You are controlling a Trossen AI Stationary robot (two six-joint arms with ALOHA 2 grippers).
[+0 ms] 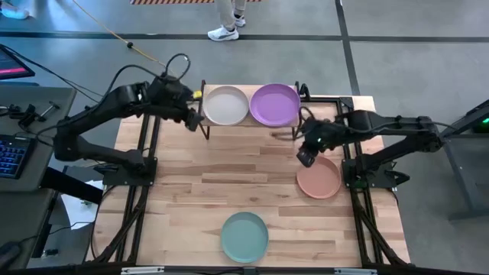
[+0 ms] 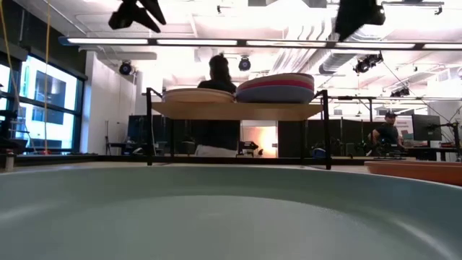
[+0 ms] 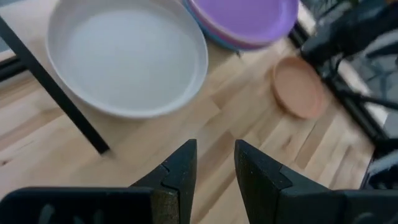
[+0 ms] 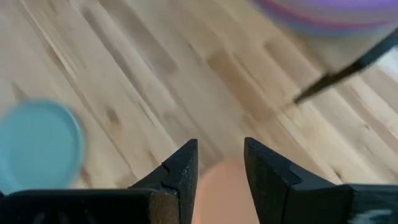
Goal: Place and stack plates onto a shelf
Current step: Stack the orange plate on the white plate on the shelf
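Note:
The shelf point(image 1: 252, 122) stands at the table's far edge on thin black legs. On it rest a cream plate point(image 1: 225, 105) on the left and a purple plate point(image 1: 275, 103) topping a stack on the right. A salmon plate point(image 1: 318, 179) lies flat on the table at the right, and a teal plate point(image 1: 244, 237) lies near the front edge. My left gripper point(image 3: 214, 149) hangs open above the table by the shelf's near left leg point(image 1: 205, 130), holding nothing. My right gripper point(image 4: 221, 149) hangs open above the salmon plate's far left rim point(image 4: 224, 193).
Black frame rails point(image 1: 149, 153) run along both sides of the table, under the arms. Bare wood point(image 1: 229, 172) lies between the shelf and the teal plate. In the low view the teal plate point(image 2: 216, 209) fills the foreground. A person point(image 2: 220, 79) stands behind the shelf.

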